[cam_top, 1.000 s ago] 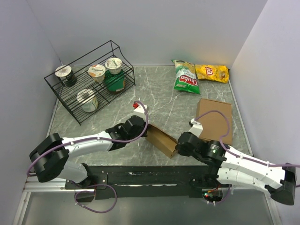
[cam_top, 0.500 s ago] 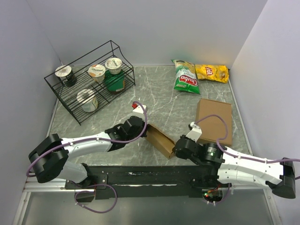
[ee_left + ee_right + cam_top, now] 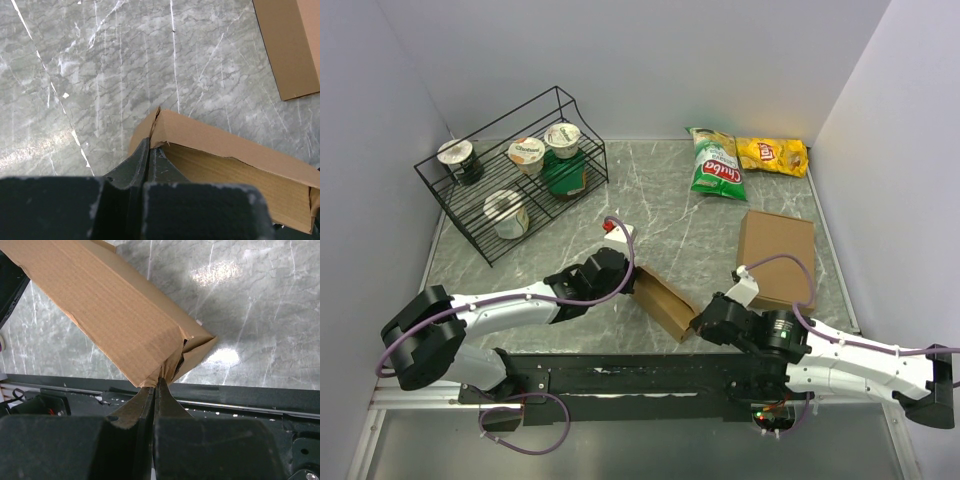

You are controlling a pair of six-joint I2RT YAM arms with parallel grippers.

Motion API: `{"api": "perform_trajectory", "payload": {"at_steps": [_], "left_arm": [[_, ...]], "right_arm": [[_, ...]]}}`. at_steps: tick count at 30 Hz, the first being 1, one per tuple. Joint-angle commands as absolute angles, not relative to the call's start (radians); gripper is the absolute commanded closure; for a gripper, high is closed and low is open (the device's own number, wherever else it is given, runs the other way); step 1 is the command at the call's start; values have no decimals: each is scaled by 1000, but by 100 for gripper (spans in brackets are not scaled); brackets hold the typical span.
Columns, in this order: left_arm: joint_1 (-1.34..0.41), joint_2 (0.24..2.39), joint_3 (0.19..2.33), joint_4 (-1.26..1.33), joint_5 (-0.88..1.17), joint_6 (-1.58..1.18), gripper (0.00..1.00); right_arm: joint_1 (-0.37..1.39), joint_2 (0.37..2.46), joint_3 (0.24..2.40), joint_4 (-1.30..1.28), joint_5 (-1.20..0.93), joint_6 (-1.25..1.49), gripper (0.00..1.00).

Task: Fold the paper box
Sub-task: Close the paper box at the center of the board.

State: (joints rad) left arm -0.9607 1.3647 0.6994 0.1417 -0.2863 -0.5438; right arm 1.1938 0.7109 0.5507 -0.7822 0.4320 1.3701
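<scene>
**Both claws clamped on the box ends**

From my seat, the left gripper (image 3: 151,146) is squeezed almost flat on the corner at one end of the paper box (image 3: 665,298), with just thin card pinched in it. It's the same on the other side: the right gripper (image 3: 157,382) is clenched on the crumpled end flap.

The box is a long brown sleeve lying slantwise near the front edge of the table (image 3: 660,205), between the two arms. I can't tell if it's resting on the table or lifted a little.

At back left, the wire rack (image 3: 455,220) holds four foil-topped cups (image 3: 527,150) and a green jar (image 3: 563,172). A plain cardboard slab (image 3: 778,258) lies off to the right, apart from the box.
</scene>
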Motion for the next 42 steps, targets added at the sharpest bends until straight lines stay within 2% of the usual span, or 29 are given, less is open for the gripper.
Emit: {"api": "perform_trajectory", "payload": {"at_steps": [1, 13, 15, 16, 19, 22, 27, 37, 42], "left_arm": [[-942, 1401, 650, -32, -299, -560, 99], [-924, 1361, 634, -18, -276, -535, 97], [-917, 1330, 644, -26, -262, -509, 93], [-916, 1318, 644, -23, -255, -500, 86], [-908, 1263, 641, -8, -218, -477, 73], [-904, 1229, 649, -8, -206, -463, 66], [-900, 1197, 649, -15, -178, -443, 61], [-897, 1065, 565, 60, -42, -388, 34], [-888, 1020, 542, 72, 41, -390, 31]], "right_arm": [[1221, 729, 472, -1114, 276, 1364, 100], [1235, 785, 472, -1097, 278, 1335, 100], [1235, 788, 479, -1101, 284, 1336, 100], [1235, 788, 480, -1103, 290, 1339, 100], [1236, 798, 488, -1106, 304, 1338, 100], [1238, 802, 495, -1108, 321, 1339, 100], [1239, 805, 512, -1111, 345, 1335, 100], [1244, 861, 557, -1106, 379, 1310, 100], [1247, 868, 568, -1103, 394, 1307, 100]]}}
